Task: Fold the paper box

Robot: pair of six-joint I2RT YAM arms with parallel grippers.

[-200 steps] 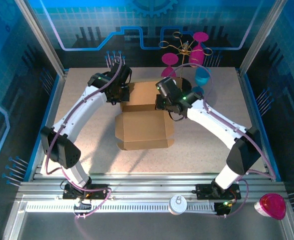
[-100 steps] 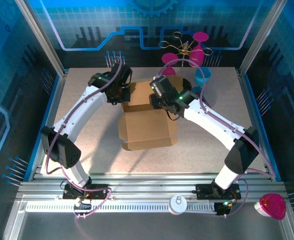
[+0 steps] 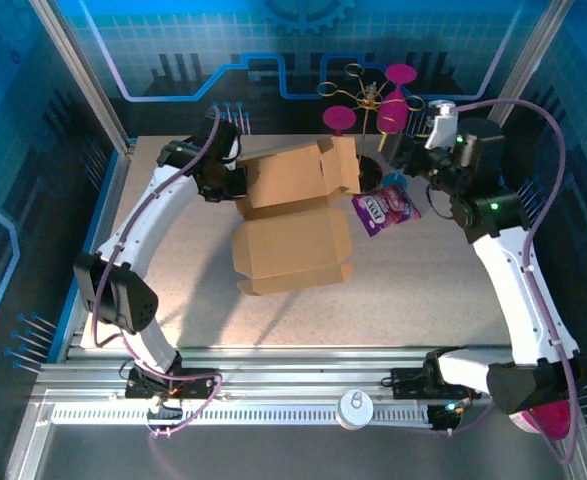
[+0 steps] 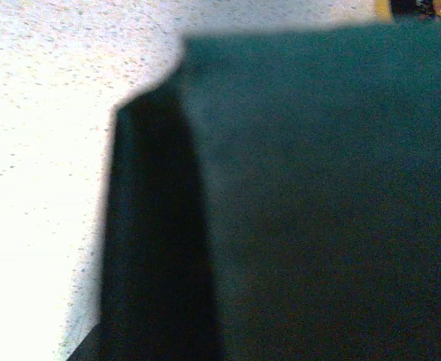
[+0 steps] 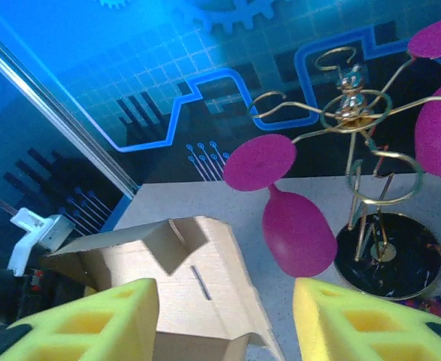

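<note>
One paper box [image 3: 293,250] sits near the middle of the worktop [image 3: 413,285]. Its near panel lies flat, and its far panel and flaps are tilted up off the surface. The left end effector [image 3: 235,183] is at the left edge of that raised part, jaws together and clamped on the cardboard. In the left wrist view the box [image 4: 318,188] fills most of the frame as a dark, blurred sheet over the speckled top.

The right end effector [image 5: 224,301] is up and well to the right of the box, near the far right part of the worktop. Its two yellow fingers [image 5: 92,323] are apart with nothing between them. From there its camera looks down on the box's upper flaps [image 5: 130,259] — one slot and one notch can be seen in the card.

One purple snack packet [image 3: 385,207] lies just beside the box's right edge. Behind it stands one gold wire stand [image 3: 368,95] on a black round base [image 5: 389,259]. Two magenta glasses are at the stand — one on the left [image 5: 299,233], one on the right [image 5: 438,113]. A white tub with a magenta top stands off the worktop at the near right corner. A bit of one blue cup [image 3: 393,181] shows beside the stand.
</note>
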